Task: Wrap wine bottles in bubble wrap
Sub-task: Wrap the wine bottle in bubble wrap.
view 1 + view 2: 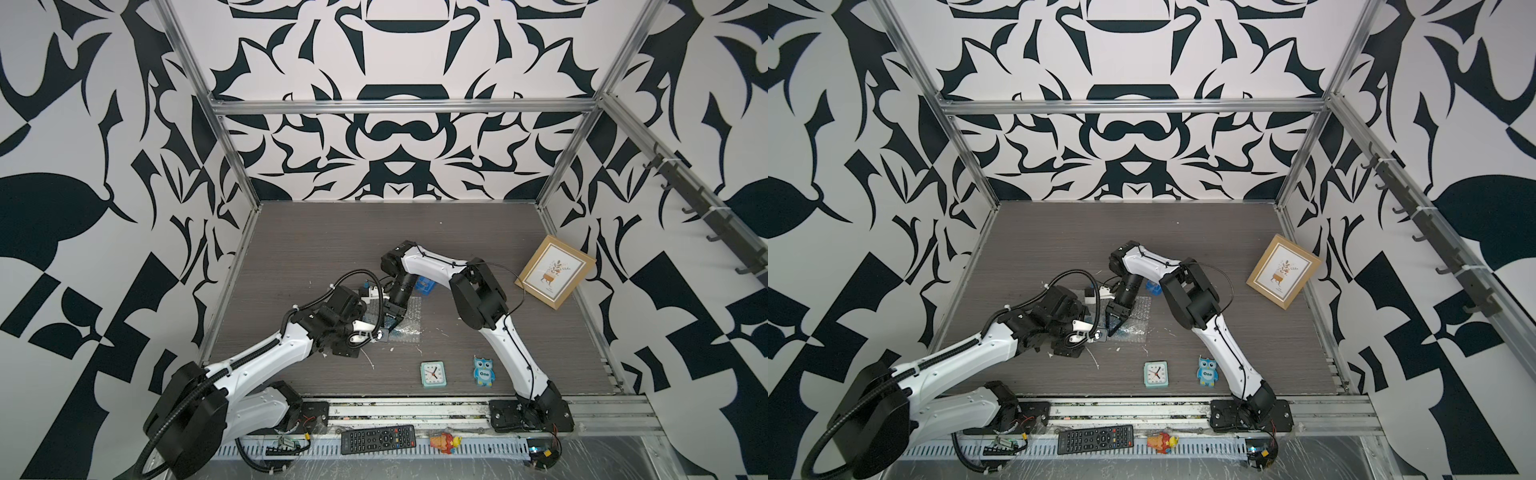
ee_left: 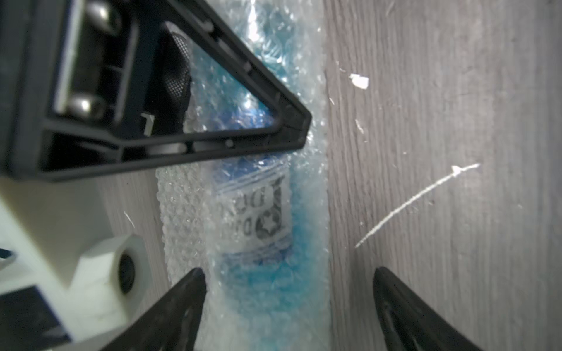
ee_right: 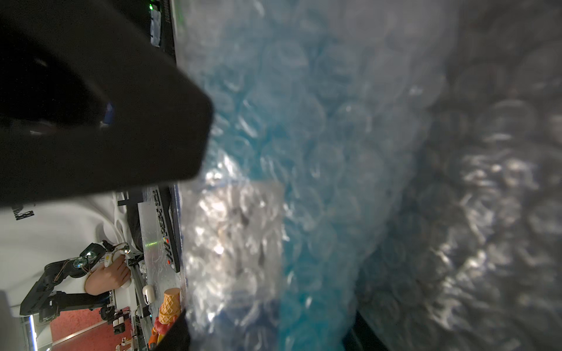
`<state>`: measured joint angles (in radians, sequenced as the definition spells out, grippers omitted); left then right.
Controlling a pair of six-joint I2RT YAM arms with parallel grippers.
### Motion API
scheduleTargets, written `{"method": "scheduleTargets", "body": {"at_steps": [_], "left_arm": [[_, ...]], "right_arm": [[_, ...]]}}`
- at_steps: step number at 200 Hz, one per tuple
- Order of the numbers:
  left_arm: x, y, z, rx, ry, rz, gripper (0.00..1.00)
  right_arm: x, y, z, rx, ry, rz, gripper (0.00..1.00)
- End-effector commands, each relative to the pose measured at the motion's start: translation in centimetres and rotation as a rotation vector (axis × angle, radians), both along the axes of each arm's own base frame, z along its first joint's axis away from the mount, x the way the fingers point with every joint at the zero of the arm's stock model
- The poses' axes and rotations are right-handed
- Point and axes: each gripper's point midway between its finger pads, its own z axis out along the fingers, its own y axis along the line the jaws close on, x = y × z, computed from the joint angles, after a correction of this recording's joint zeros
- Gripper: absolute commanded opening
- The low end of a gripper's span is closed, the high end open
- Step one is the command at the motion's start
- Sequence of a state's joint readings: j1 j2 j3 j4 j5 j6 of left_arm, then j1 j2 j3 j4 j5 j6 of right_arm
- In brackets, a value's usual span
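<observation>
The wine bottle (image 2: 252,212), blue liquid behind a pale label, lies on the wood-grain table rolled inside the bubble wrap (image 2: 307,188). In both top views the bubble wrap (image 1: 409,320) (image 1: 1138,318) sits mid-table, mostly under the two wrists. My right gripper (image 3: 267,331) is shut across the wrapped bottle (image 3: 307,182); one of its black fingers (image 2: 243,133) presses on the wrap in the left wrist view. My left gripper (image 2: 289,273) stands open, straddling the wrapped bottle's end, one tip at the wrap's edge and the other over bare table.
A blue tape dispenser (image 1: 424,285) and a white block (image 1: 371,293) lie just behind the grippers. A framed picture (image 1: 555,271) leans at the right wall. A small clock (image 1: 433,374) and an owl figure (image 1: 483,371) stand near the front edge. A remote (image 1: 378,439) lies on the front rail.
</observation>
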<state>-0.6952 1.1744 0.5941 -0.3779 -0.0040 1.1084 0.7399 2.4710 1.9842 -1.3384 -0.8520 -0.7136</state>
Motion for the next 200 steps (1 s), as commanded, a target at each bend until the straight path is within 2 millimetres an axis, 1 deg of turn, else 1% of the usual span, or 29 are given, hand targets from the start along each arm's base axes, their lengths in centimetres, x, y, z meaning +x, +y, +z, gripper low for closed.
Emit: {"method": "scheduleTargets", "body": {"at_steps": [1,14,19,21,29,49,60,63,74,91,93,97,108,117,120,123,132,150,163,183,200], "left_arm": [[1.5,-1.5,0.4,-0.029,-0.057,-0.035,0.9],[1.9,-1.5,-0.4,-0.01,-0.058,-0.039,0.9],[2.1,-1.5,-0.4,-0.005,-0.066,-0.037,0.9],[2.1,-1.4,-1.0,0.012,-0.05,-0.036,0.9],[2.4,-1.2,-1.7,0.038,-0.048,-0.023,0.89],[2.7,-0.1,-3.0,0.103,-0.036,0.014,0.87],[2.8,0.7,-3.3,0.151,-0.028,0.044,0.86],[2.8,0.9,-3.3,0.16,-0.027,0.054,0.82],[2.8,1.2,-3.1,0.166,-0.015,0.079,0.77],[1.8,1.1,-3.1,0.145,0.028,0.067,0.67],[1.7,1.0,-3.1,0.143,0.034,0.067,0.65],[1.5,1.0,-3.1,0.14,0.044,0.067,0.62],[1.1,1.1,-3.2,0.139,0.065,0.068,0.55],[0.7,1.1,-3.4,0.141,0.087,0.068,0.51],[0.6,1.1,-3.3,0.139,0.093,0.065,0.5],[0.4,1.1,-3.4,0.139,0.099,0.063,0.49],[0.1,1.2,-3.4,0.142,0.115,0.057,0.46],[-0.1,1.4,-3.4,0.158,0.135,0.059,0.44],[-0.5,1.5,-3.3,0.166,0.158,0.059,0.42],[-1.4,1.6,-3.2,0.17,0.222,0.058,0.41],[-1.9,1.6,-3.2,0.163,0.272,0.067,0.41]], "right_arm": [[-1.5,-1.3,-1.0,-0.094,0.028,0.046,0.2],[-1.4,-1.3,-1.0,-0.096,0.027,0.043,0.21],[-1.4,-1.3,-1.1,-0.096,0.026,0.042,0.21],[-1.4,-1.3,-1.1,-0.095,0.026,0.041,0.22],[-1.4,-1.3,-1.1,-0.094,0.026,0.04,0.22],[-1.2,-1.3,-1.2,-0.101,0.021,0.03,0.27],[-1.0,-1.4,-1.2,-0.112,0.018,0.019,0.31],[-1.1,-1.4,-1.3,-0.115,0.017,0.016,0.33],[-0.8,-1.5,-1.3,-0.122,0.009,0.003,0.38],[-0.6,-1.7,-1.7,-0.129,0.01,-0.016,0.46],[-0.4,-1.6,-1.0,-0.117,-0.004,-0.021,0.47],[-0.2,-1.6,-0.6,-0.11,-0.01,-0.027,0.48],[0.0,-1.6,-0.1,-0.101,-0.012,-0.043,0.51],[0.4,-1.6,0.4,-0.093,-0.024,-0.061,0.55],[0.5,-1.6,0.4,-0.091,-0.027,-0.067,0.57],[0.6,-1.6,0.7,-0.087,-0.03,-0.073,0.62],[0.9,-1.5,1.4,-0.067,-0.034,-0.088,0.66],[1.7,-1.4,3.0,-0.034,-0.045,-0.128,0.76],[2.3,-1.4,4.1,-0.006,-0.058,-0.159,0.89],[3.4,-1.5,5.9,0.052,-0.067,-0.225,0.89],[4.6,-2.1,7.0,0.076,-0.091,-0.286,0.9]]}}
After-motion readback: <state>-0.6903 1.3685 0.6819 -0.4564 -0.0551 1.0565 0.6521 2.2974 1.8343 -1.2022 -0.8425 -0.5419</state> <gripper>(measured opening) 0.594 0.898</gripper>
